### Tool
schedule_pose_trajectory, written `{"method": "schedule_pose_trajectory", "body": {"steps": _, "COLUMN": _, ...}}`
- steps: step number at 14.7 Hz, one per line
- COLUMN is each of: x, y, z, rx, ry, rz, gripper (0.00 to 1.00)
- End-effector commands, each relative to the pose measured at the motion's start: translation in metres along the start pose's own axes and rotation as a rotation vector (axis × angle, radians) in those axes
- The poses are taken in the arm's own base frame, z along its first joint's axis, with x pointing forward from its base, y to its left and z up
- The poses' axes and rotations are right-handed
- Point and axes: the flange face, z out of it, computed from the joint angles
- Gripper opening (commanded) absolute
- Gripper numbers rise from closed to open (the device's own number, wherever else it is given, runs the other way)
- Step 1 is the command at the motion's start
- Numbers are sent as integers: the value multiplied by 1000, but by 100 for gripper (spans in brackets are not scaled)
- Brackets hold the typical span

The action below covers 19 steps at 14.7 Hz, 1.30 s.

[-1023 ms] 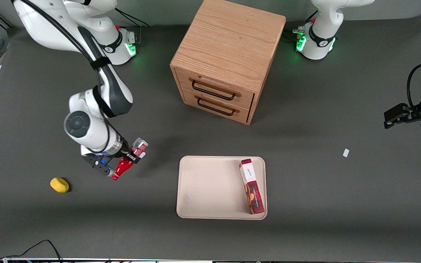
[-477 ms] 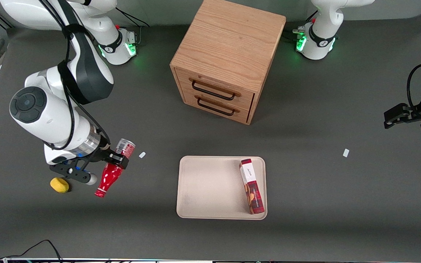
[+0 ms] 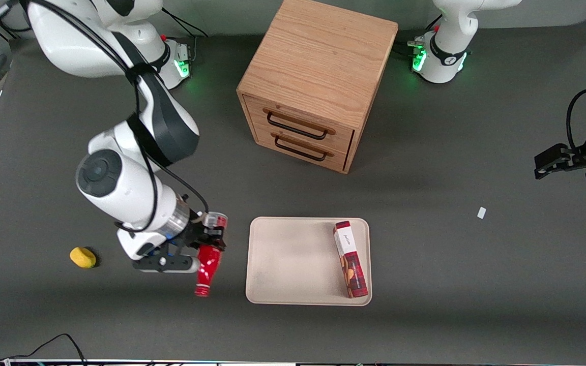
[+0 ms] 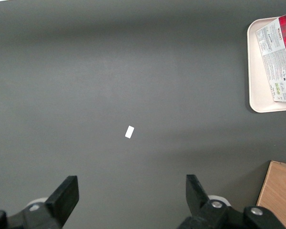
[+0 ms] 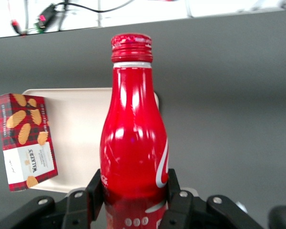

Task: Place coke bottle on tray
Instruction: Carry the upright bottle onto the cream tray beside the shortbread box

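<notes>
Front view: gripper is clamped on the lower body of the bottle, held off the table w/ cap end pointing toward the front camera, just beside the tray on the working arm's side, not over it yet. Cookie box lies on the tray at its edge toward the parked arm; a yellow lump sits on the table toward the working arm's end, and the cabinet stands farther from the camera than the tray. Right wrist view shows fingers pressed against both sides of the bottle, w/ tray and box past it.
</notes>
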Motion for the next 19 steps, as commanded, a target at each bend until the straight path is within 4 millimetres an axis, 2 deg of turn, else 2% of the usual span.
{"method": "schedule_pose_trajectory", "body": {"steps": 1, "x": 6, "y": -20, "z": 40, "rx": 16, "ry": 34, "rz": -142, "gripper": 20}}
{"method": "schedule_pose_trajectory", "body": {"steps": 3, "x": -2, "y": -28, "z": 79, "rx": 17, "ry": 9, "rz": -139, "gripper": 19}}
{"method": "schedule_pose_trajectory", "body": {"steps": 8, "x": -25, "y": -17, "z": 171, "rx": -4, "ry": -109, "rz": -6, "gripper": 19}}
{"method": "schedule_pose_trajectory", "body": {"steps": 9, "x": -30, "y": -20, "z": 186, "rx": 2, "ry": -106, "rz": -1, "gripper": 19}}
{"method": "schedule_pose_trajectory", "body": {"steps": 12, "x": -38, "y": -21, "z": 212, "rx": 12, "ry": -94, "rz": -11, "gripper": 20}}
{"method": "schedule_pose_trajectory", "body": {"steps": 15, "x": -39, "y": -19, "z": 227, "rx": 22, "ry": -70, "rz": -12, "gripper": 28}}
{"method": "schedule_pose_trajectory", "body": {"steps": 16, "x": -39, "y": -19, "z": 227, "rx": 26, "ry": -60, "rz": -10, "gripper": 38}}
{"method": "schedule_pose_trajectory", "body": {"steps": 17, "x": -40, "y": -22, "z": 227, "rx": 28, "ry": -58, "rz": -14, "gripper": 42}}
{"method": "schedule_pose_trajectory", "body": {"steps": 18, "x": -40, "y": -22, "z": 227, "rx": 28, "ry": -58, "rz": -12, "gripper": 57}}
{"method": "schedule_pose_trajectory", "body": {"steps": 19, "x": -40, "y": -21, "z": 228, "rx": 28, "ry": -58, "rz": -8, "gripper": 83}}
